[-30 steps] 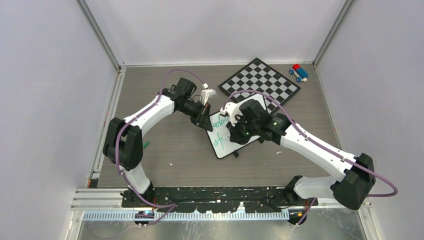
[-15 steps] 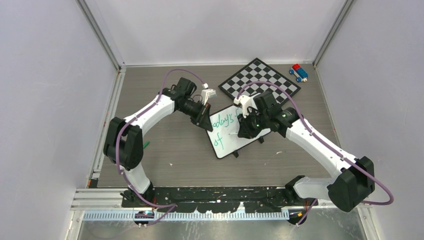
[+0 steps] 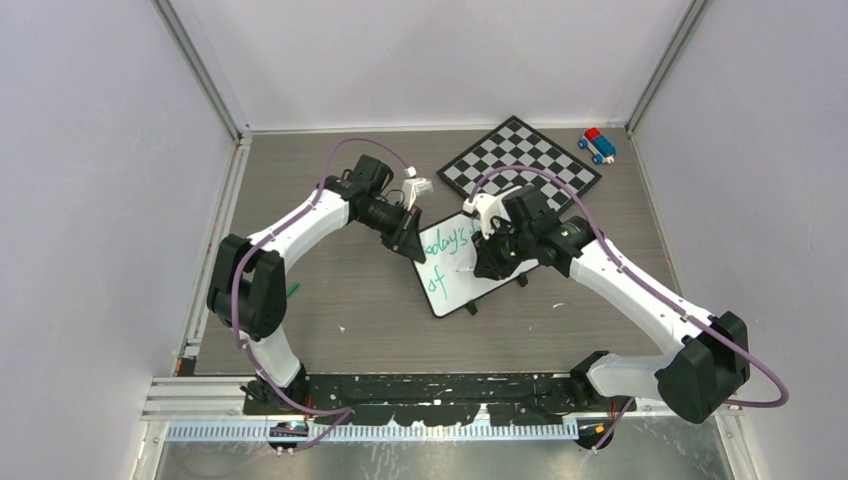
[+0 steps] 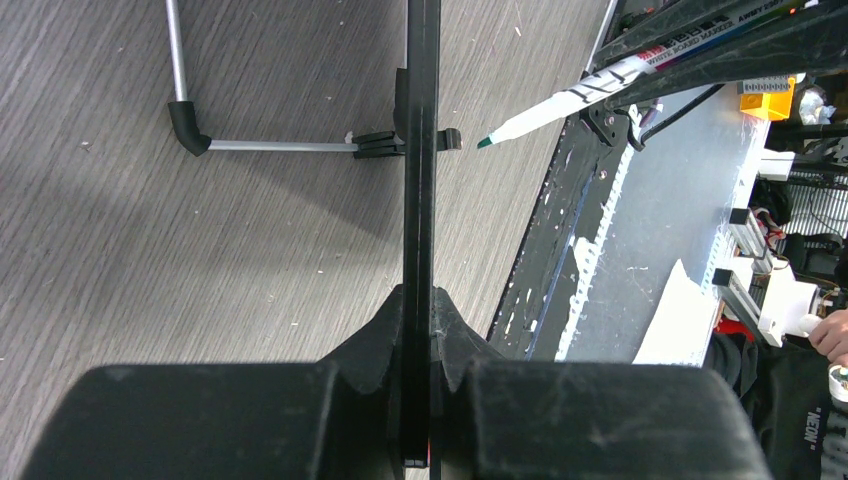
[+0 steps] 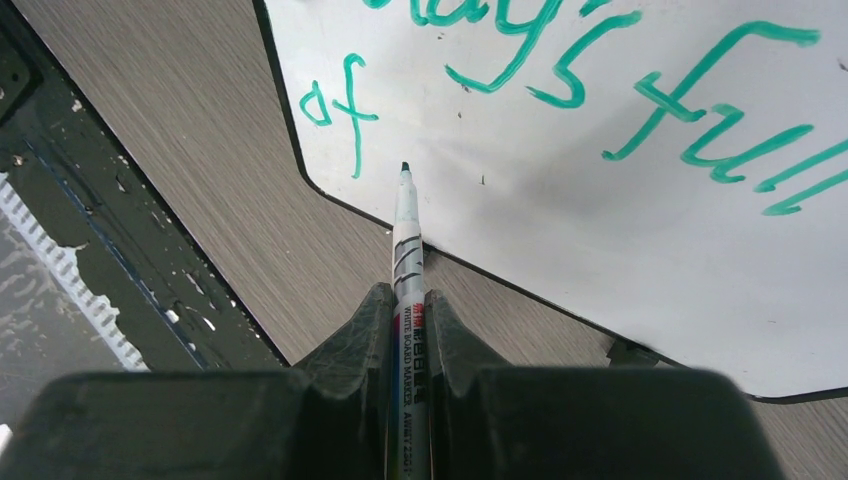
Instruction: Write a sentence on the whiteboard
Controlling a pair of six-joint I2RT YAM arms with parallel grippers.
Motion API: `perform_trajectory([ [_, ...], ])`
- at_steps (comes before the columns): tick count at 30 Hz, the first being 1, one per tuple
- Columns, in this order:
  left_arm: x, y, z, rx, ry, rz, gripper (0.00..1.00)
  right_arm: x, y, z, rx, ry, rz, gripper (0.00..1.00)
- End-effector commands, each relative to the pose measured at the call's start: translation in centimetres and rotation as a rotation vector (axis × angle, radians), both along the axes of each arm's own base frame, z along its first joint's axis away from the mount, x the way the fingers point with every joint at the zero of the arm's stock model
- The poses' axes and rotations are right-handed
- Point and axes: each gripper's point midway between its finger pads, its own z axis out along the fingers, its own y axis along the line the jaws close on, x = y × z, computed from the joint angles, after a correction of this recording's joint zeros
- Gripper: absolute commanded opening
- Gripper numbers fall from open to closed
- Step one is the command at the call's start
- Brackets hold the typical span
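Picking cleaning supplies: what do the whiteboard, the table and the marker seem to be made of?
Whiteboard: smooth white coated panel, maybe melamine or steel; faintly reflective face, thin dark rim.
Table: matte grey wood-grain laminate, judging by its printed-looking streaks.
Marker: smooth white plastic barrel with a printed label.

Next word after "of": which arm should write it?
Right. The right gripper holds the marker, tip aimed at the whiteboard just past "of". The left gripper is clamped on the board's edge, no marker.
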Motion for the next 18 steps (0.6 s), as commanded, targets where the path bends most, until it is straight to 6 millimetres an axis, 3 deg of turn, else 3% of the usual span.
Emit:
perform_trajectory([
  [1, 0.6, 0.4, -0.4, 0.035, -0.023, 0.013, 0.00, 0.4, 0.2, -0.2, -0.042, -0.056, 0.015, 0.00],
  [18, 0.7, 0.3, -0.4, 0.031, -0.023, 0.014, 0.00, 2.7, -0.2, -1.1, -0.139, -0.144, -0.047, 0.00],
])
